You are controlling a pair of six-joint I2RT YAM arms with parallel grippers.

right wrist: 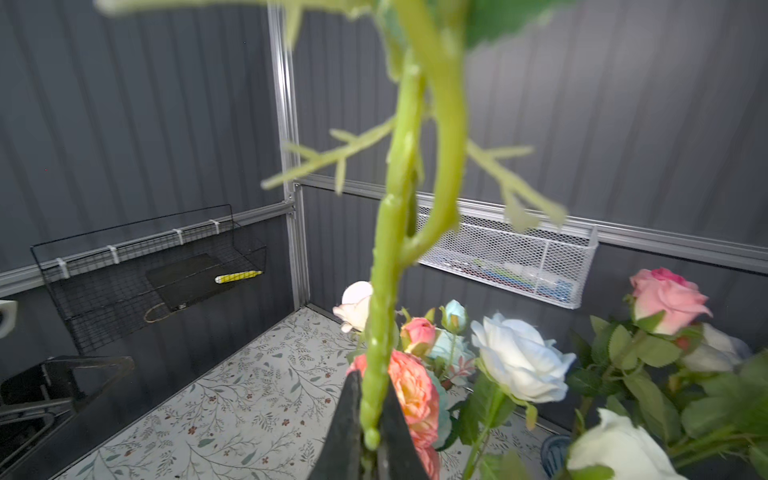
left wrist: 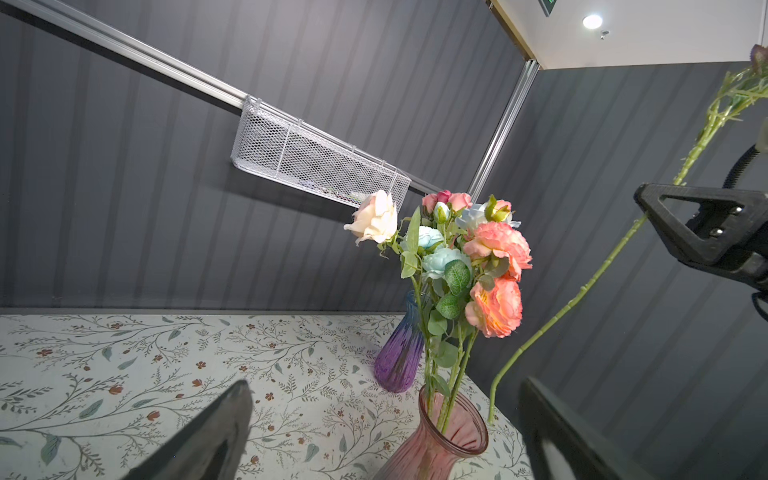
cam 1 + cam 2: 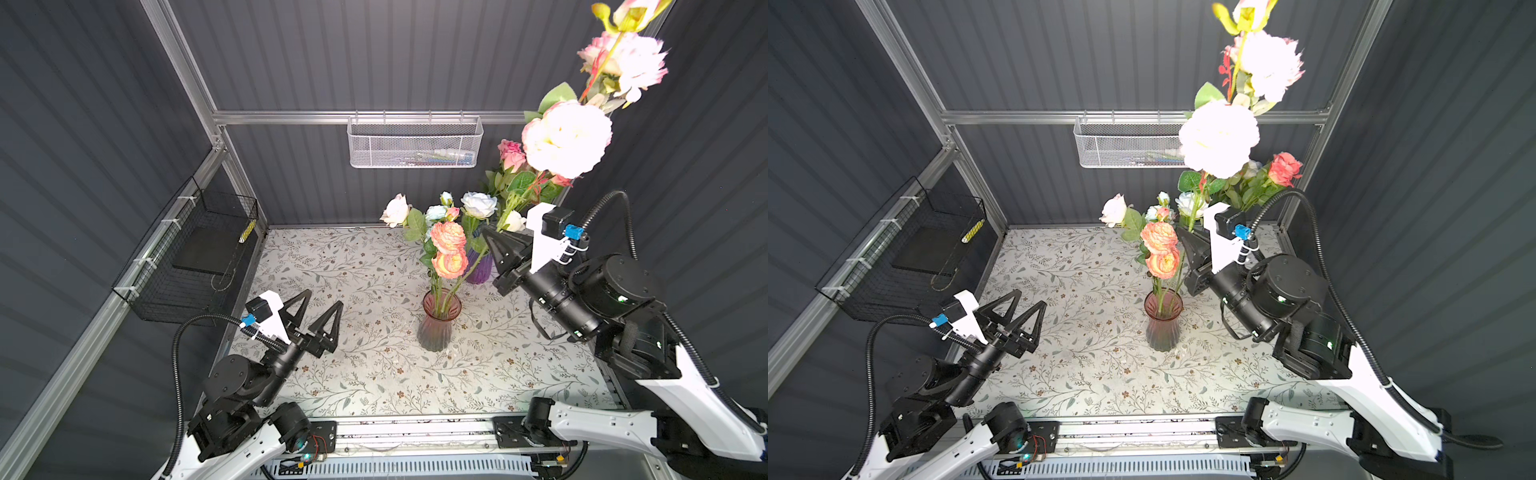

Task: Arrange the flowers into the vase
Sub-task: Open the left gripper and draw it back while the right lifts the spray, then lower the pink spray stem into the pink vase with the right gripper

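A long green stem topped with large white-and-pink blooms is being pinched between the pressed-together jaws of the right gripper, high above the table. In the left wrist view its lower end is being shown hanging just beside the rim of the pink vase, not yet inside. That vase is already being occupied by coral blooms, while other flowers are being kept in the purple vase behind it. The left gripper is being held spread wide and empty over the table's left side, well apart from both vases. The step in hand is being judged as the insertion. The stem's tip is best being steered over the free part of the mouth, clear of the coral stems, and lowered along the stem's own slant. Because heavy blooms are being carried far above the grip, swinging and a tipped vase are the likely risks, so a slow descent is being called for, with release only once the tip is deep inside. No brand, label or legible writing is being shown, and the contents of the white mesh basket are too blurred to be read.
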